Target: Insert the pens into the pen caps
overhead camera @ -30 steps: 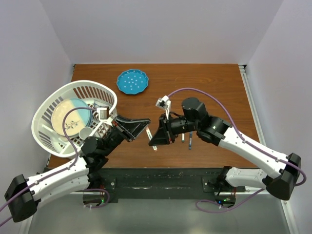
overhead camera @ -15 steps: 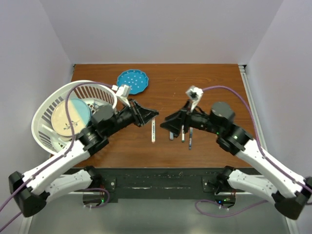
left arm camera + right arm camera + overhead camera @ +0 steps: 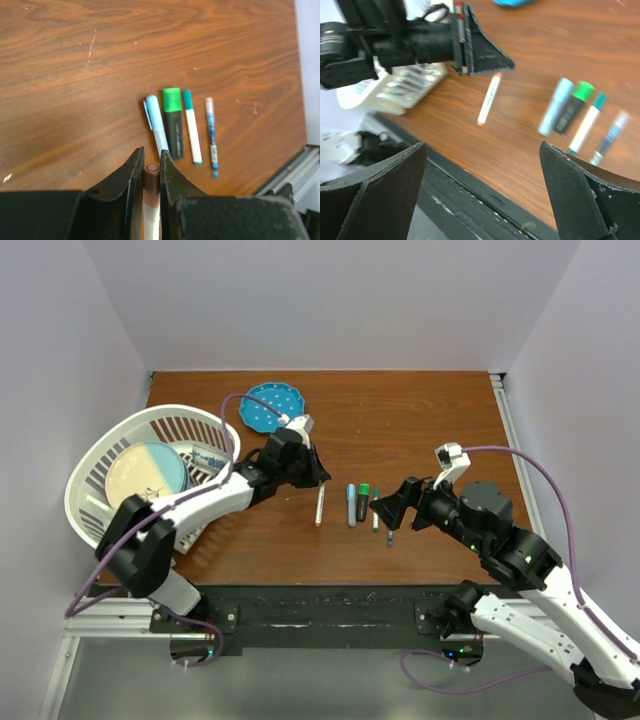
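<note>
My left gripper (image 3: 318, 478) (image 3: 151, 151) is shut on the pink cap (image 3: 151, 176) of a white pen (image 3: 320, 506) (image 3: 489, 105), which slants down from the fingertips toward the table. Whether its lower end touches the wood I cannot tell. To its right lie three capped pens side by side: a light-blue one (image 3: 351, 504) (image 3: 157, 126), a dark one with a green cap (image 3: 363, 499) (image 3: 171, 99) and a white one with a teal cap (image 3: 376, 508) (image 3: 187, 99). A thin blue pen (image 3: 389, 531) (image 3: 211, 135) lies beyond them. My right gripper (image 3: 392, 506) (image 3: 480, 200) hangs wide open and empty near that row.
A white basket (image 3: 92, 502) holding a plate sits at the left edge. A blue dotted plate (image 3: 270, 407) lies at the back. The black rail (image 3: 320, 592) runs along the table's near edge.
The right gripper let go of the white pen, opened wide and drew back to the right. The left arm swung away from the near edge, still gripping the pen by its cap.
</note>
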Robot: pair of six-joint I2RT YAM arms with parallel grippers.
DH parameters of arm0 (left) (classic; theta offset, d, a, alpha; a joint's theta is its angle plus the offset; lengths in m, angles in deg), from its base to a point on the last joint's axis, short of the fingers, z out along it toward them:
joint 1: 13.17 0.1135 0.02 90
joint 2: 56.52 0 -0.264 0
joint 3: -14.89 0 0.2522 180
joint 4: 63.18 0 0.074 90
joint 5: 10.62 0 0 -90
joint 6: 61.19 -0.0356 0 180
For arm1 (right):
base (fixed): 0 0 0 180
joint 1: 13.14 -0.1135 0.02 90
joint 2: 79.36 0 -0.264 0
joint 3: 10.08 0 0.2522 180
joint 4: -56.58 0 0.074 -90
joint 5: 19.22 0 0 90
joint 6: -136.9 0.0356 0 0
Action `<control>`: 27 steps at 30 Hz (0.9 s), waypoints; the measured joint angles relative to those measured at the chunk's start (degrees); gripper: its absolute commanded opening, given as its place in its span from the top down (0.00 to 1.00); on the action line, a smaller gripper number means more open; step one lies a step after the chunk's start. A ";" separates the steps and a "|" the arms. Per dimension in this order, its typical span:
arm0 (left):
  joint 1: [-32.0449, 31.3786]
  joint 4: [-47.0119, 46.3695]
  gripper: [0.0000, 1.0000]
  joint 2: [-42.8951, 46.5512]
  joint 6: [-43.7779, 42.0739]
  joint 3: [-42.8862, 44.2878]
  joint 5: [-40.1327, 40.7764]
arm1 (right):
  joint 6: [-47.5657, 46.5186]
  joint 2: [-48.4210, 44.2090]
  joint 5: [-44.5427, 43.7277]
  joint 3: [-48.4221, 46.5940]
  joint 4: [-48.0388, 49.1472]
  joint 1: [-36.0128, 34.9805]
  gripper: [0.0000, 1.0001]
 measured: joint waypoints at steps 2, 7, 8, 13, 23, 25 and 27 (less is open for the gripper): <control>0.00 -2.10 1.00 -3.28 0.31 0.28 0.66 | 0.87 0.50 -2.14 -0.15 -1.92 0.00 0.01; 0.00 -5.29 0.96 -9.97 1.42 0.85 2.51 | 1.79 0.17 -5.99 -0.17 -3.43 0.00 0.01; 0.00 -5.92 0.93 -11.15 1.66 1.07 2.67 | 1.79 0.17 -6.27 -0.17 -3.58 0.00 0.01; 0.00 -9.40 0.83 -15.98 3.32 1.29 3.65 | 2.03 0.02 -7.19 -1.49 -5.60 0.00 0.01; 0.00 -10.64 0.52 -19.47 5.53 1.73 4.04 | 3.43 0.66 -12.79 -3.43 -12.28 0.00 0.01; 0.00 -9.16 0.47 -18.29 4.79 1.75 4.11 | 4.20 0.68 -14.23 -4.11 -13.88 0.00 0.01; 0.00 -6.82 0.29 -15.45 3.41 1.75 4.11 | 4.79 0.68 -15.45 -4.81 -15.61 0.00 0.01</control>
